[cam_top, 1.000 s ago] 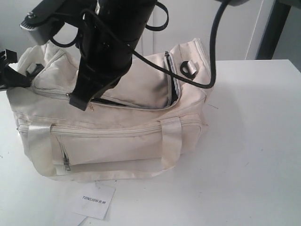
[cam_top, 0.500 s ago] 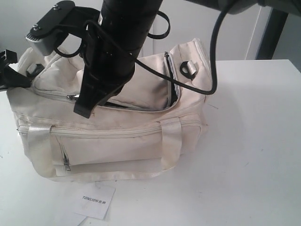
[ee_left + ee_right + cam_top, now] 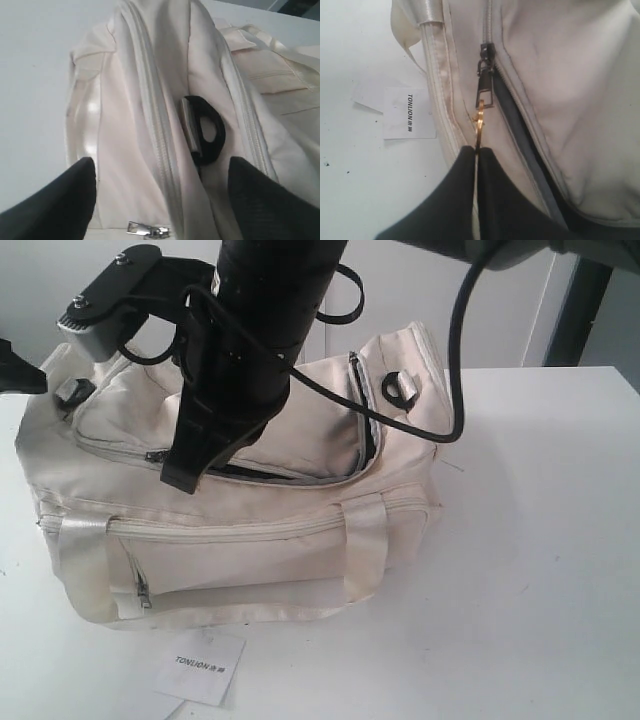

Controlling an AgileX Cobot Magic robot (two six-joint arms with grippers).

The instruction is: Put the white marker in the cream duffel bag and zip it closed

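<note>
The cream duffel bag (image 3: 250,530) lies on the white table, front pocket toward the exterior camera. Its curved top zipper gapes in a narrow dark slit (image 3: 300,475) toward the right end. My right gripper (image 3: 185,478) reaches across to the bag's left half. It is shut on the gold zipper pull (image 3: 480,117), which hangs from the slider (image 3: 486,52). My left gripper (image 3: 161,162) stands open over the bag's left end, with nothing between its fingers (image 3: 75,200). Only a black sliver of it (image 3: 12,368) shows in the exterior view. The white marker is out of view.
A white paper tag printed TONLION (image 3: 200,665) lies on the table in front of the bag. A black buckle (image 3: 207,130) sits on the bag's end, another (image 3: 403,387) at the right end. A loose cable (image 3: 455,360) hangs over the bag.
The right gripper has shifted slightly with the zipper pull and the top opening has widened a little. The left gripper shows less at the left edge of the exterior view.
</note>
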